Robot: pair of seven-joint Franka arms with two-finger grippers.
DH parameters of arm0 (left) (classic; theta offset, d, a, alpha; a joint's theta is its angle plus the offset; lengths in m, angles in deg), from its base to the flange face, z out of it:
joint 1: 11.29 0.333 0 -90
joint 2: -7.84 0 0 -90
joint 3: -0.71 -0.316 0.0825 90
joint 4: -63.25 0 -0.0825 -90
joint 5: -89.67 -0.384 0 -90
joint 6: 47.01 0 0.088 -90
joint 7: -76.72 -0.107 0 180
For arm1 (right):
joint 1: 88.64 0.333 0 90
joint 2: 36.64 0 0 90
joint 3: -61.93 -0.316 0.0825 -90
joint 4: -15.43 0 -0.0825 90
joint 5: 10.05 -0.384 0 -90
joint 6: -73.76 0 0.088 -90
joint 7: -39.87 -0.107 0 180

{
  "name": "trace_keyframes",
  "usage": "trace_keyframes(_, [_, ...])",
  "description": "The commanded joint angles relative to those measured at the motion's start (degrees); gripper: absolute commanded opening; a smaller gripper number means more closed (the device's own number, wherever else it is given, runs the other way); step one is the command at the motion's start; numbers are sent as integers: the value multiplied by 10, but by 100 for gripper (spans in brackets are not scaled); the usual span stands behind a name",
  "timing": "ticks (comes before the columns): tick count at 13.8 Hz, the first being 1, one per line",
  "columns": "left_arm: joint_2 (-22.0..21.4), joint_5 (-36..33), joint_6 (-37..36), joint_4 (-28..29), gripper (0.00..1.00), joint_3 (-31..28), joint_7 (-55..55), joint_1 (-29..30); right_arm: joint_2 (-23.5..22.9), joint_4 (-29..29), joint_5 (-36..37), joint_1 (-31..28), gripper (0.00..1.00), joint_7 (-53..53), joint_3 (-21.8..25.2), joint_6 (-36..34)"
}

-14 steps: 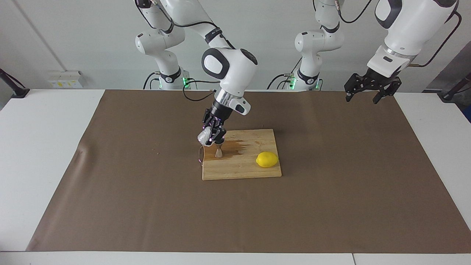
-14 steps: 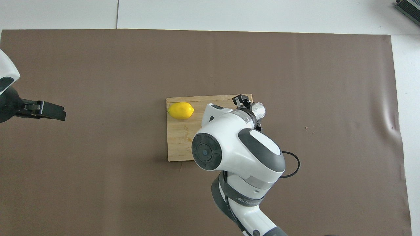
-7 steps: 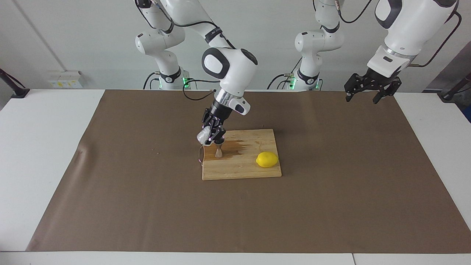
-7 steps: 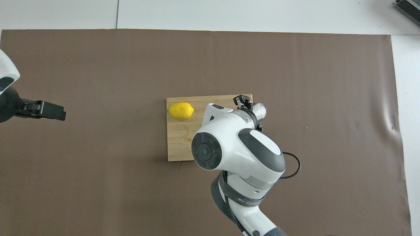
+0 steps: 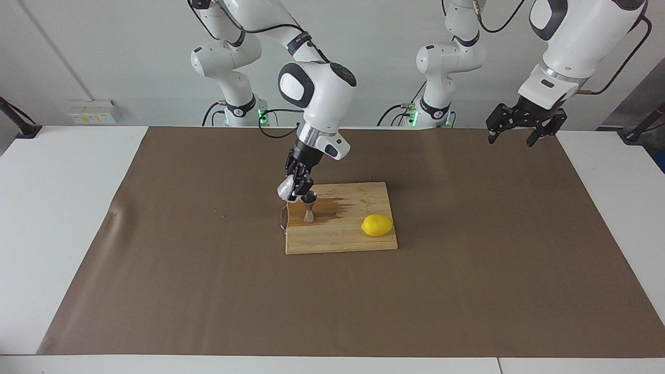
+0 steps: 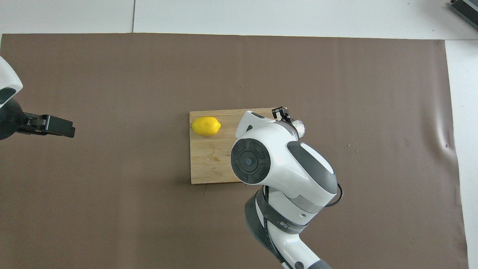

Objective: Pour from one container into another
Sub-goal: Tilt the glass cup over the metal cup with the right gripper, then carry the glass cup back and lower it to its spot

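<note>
My right gripper (image 5: 296,191) is clamped on the glass cup (image 5: 284,190), tilted above the steel jigger (image 5: 309,210) so its mouth meets the jigger's. The jigger stands on the cutting board (image 5: 353,244), beside a lemon (image 5: 377,225). My left gripper (image 5: 511,127), fingers apart, waits clear.

A rectangular light wooden cutting board (image 5: 358,240) is laid flat near the middle of a large brown paper sheet (image 5: 208,291), which is spread over a white table (image 5: 57,208). A dark wet stain (image 5: 332,206) is seen on the board at its end toward the right arm, nearer the robots. A yellow oval lemon (image 5: 377,225) is set on the board's end toward the left arm. Small crumbs (image 6: 351,148) are scattered on the paper.
</note>
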State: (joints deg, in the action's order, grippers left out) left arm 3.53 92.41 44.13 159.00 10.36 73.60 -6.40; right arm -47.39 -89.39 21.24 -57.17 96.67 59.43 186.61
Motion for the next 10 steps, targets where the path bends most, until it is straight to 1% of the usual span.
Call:
trace_keyframes(1, [-18, -3, -3, 17, 100, 1, 5, 4, 6, 3, -28, -11, 0, -5, -4, -7])
trace_keyframes(5, [-18, -3, -3, 17, 100, 1, 5, 4, 6, 7, -69, -23, 0, -5, -4, -12])
trace_keyframes(10, [-18, -3, -3, 17, 100, 1, 5, 4, 5, 9, -100, -52, 0, 1, -5, -11])
